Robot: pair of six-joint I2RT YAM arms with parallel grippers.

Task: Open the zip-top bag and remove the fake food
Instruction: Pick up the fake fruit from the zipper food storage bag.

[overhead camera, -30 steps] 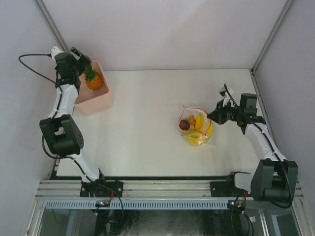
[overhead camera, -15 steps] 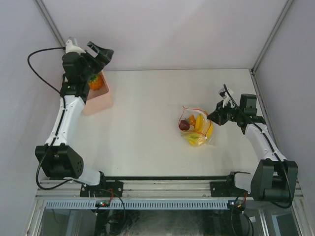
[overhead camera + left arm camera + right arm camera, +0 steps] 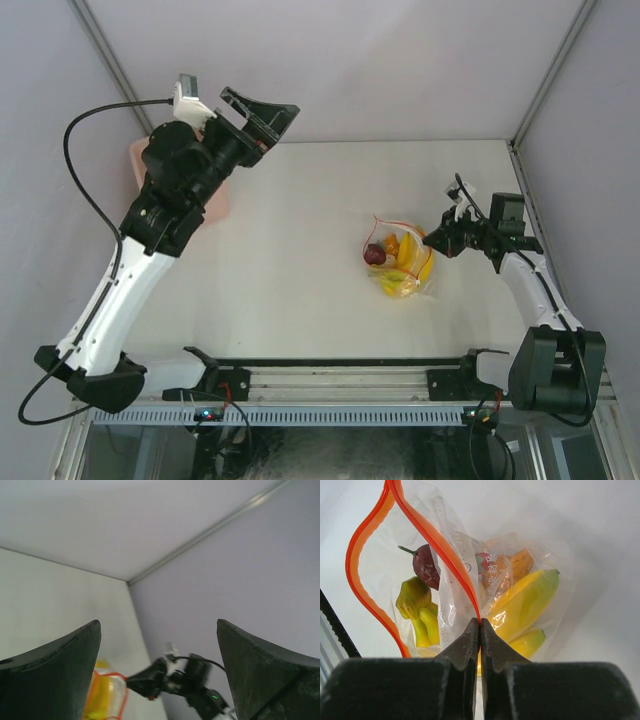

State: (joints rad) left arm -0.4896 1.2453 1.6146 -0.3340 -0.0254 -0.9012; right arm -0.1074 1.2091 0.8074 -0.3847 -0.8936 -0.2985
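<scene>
The zip-top bag (image 3: 400,262) lies right of the table's middle, its red-orange zip strip (image 3: 370,555) gaping open in a loop. Inside it are a yellow banana bunch (image 3: 525,605), a dark red fruit (image 3: 426,565) and a yellow-green piece (image 3: 415,600). My right gripper (image 3: 430,240) is shut on the zip strip's near edge (image 3: 480,625). My left gripper (image 3: 258,115) is raised high over the far left of the table, open and empty. In the left wrist view its jaws (image 3: 157,625) stand wide apart, with the bag (image 3: 107,695) far below. The pineapple is hidden.
The pink bin (image 3: 217,198) stands at the far left and is mostly covered by my left arm. Grey walls close the table at the back and on both sides. An aluminium rail runs along the near edge (image 3: 330,385).
My left gripper left the pineapple in the pink bin and rose, swinging right toward the middle. Its arm now covers the bin. The right gripper and bag have barely moved.
</scene>
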